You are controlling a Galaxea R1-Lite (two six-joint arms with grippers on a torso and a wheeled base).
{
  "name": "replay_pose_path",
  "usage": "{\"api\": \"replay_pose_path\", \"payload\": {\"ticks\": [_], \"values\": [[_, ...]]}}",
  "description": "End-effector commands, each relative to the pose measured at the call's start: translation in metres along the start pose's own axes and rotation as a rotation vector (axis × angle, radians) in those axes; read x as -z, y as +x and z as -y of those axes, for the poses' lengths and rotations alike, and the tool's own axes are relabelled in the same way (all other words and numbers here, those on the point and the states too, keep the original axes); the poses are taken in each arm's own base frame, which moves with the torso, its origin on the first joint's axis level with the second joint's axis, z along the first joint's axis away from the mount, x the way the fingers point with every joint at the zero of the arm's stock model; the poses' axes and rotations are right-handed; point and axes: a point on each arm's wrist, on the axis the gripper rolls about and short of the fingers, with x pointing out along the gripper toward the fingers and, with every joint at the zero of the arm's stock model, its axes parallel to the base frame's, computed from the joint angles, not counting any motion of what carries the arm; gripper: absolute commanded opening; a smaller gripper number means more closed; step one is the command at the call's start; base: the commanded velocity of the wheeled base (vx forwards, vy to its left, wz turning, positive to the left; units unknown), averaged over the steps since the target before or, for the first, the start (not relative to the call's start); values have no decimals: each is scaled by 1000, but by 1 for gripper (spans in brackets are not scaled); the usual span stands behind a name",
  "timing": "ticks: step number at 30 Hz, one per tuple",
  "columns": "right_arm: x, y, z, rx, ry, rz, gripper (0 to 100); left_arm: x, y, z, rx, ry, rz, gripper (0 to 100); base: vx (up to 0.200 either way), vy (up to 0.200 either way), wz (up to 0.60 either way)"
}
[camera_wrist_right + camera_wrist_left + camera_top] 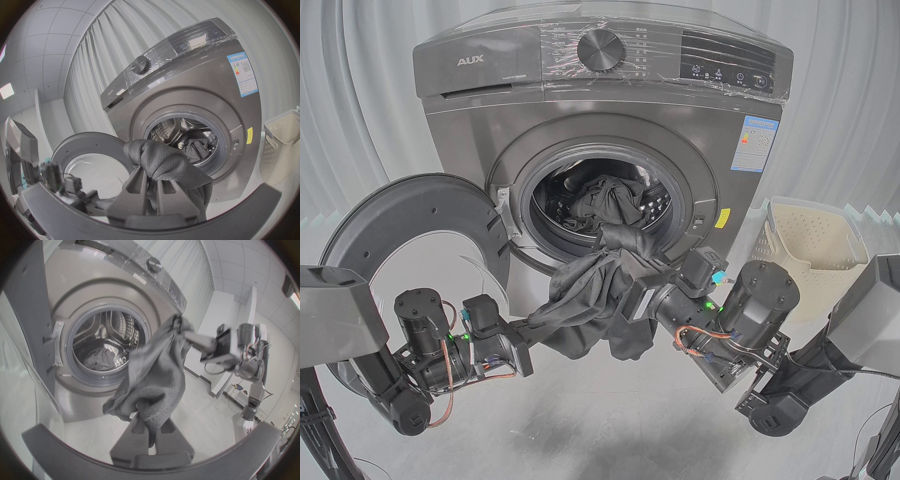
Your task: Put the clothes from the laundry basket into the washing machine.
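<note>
Dark garment [581, 294] hangs between both tools, just in front of the drum mouth [600, 200]. Most of it sags below the opening.

Left tool [150, 424] pinches the lower hem. Right tool [150, 178] pinches a bunched upper fold, higher and closer to the opening than the left. From the head view I can't tell whether the cloth touches the rim.

More dark clothes [609, 200] lie in the drum, just beyond the right tool.

Step, as I read it: mid-load, garment at the opening but not in.

Next move calls for pushing both tools forward and up past the lip, then letting go deep enough that no tail hangs out.

Door [412, 225] stands swung open beside the left tool. Laundry basket [819, 244] sits on the floor beyond the right tool, beside the washing machine [487, 125]; what shows of its inside is bare.

Print: brand mark on the top left panel, blue label [754, 144] at upper right, yellow sticker [722, 218] beside the opening. Not transcribing.
</note>
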Motion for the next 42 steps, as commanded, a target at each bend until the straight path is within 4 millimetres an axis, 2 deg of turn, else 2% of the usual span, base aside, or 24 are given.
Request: {"api": "replay_pose_path", "payload": {"ticks": [1,6,12,19,22,28,34,37,42], "values": [[14,-4,6,17,-15,-51,100,-26,-17,9,6,43,80,0,0,0,0],[19,-6,7,20,-16,-73,100,-25,-16,11,14,42,76,0,0,0,0],[46,-10,15,41,-47,-162,100,-32,-11,10,14,53,107,0,0,0,0],[65,-11,19,49,-65,-218,100,-34,-10,12,21,55,114,0,0,0,0],[72,-18,22,45,-77,-257,100,-35,-8,12,21,59,122,0,0,0,0],[96,-33,41,95,-119,-373,100,-39,-7,12,18,64,137,0,0,0,0],[115,-51,49,112,-150,-478,100,-43,-8,13,20,73,150,0,0,0,0],[120,-52,50,114,-153,-494,100,-44,-9,13,13,74,156,0,0,0,0],[118,-47,45,100,-144,-464,100,-44,-8,15,11,75,159,0,0,0,0]]}}
